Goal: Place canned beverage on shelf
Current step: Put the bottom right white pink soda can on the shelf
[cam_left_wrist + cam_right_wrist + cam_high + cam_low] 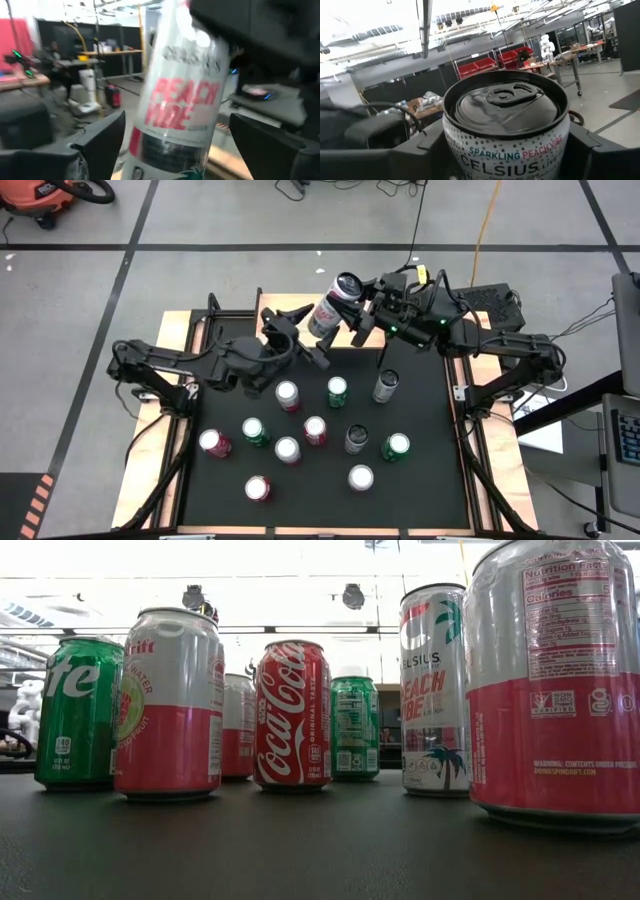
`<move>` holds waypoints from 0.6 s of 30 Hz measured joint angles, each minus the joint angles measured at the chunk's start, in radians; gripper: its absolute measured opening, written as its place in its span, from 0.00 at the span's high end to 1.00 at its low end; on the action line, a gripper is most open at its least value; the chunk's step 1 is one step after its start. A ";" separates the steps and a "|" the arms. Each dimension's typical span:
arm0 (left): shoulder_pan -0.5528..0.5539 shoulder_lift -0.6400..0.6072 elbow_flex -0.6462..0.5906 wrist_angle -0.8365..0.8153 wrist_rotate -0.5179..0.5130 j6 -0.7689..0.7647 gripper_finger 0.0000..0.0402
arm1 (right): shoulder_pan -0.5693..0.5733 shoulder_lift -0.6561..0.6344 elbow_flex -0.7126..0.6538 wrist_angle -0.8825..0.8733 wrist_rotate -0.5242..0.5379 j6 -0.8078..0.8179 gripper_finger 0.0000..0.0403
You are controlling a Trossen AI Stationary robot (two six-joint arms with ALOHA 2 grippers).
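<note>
The right gripper (352, 312) is clamped on a white and pink Celsius can (335, 304), holding it tilted in the air above the far edge of the black surface (430, 430), with its top (506, 107) facing the right wrist camera. The left gripper (298, 332) sits just beside the can's lower end with its fingers (102, 142) spread apart on either side of it, not pressing on it. Eleven other cans stand upright on the surface, among them a red Coca-Cola can (292, 715).
</note>
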 joint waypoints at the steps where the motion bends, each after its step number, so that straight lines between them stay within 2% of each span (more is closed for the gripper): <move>1: -0.004 -0.009 0.000 0.000 0.020 -0.029 0.10 | 0.000 -0.007 0.000 -0.014 0.001 0.000 0.41; 6: -0.017 -0.060 0.000 0.000 0.166 -0.162 0.10 | -0.001 -0.047 0.000 -0.078 -0.075 0.004 0.41; 8: -0.018 -0.080 0.000 -0.005 0.181 -0.176 0.10 | -0.001 -0.061 0.000 -0.118 -0.133 0.011 0.41; 15: -0.022 -0.134 0.000 -0.003 0.186 -0.021 0.10 | 0.000 -0.104 0.000 -0.232 -0.308 0.046 0.41; 18: -0.031 -0.143 0.000 -0.004 0.188 -0.029 0.10 | 0.000 -0.112 0.000 -0.280 -0.373 0.047 0.41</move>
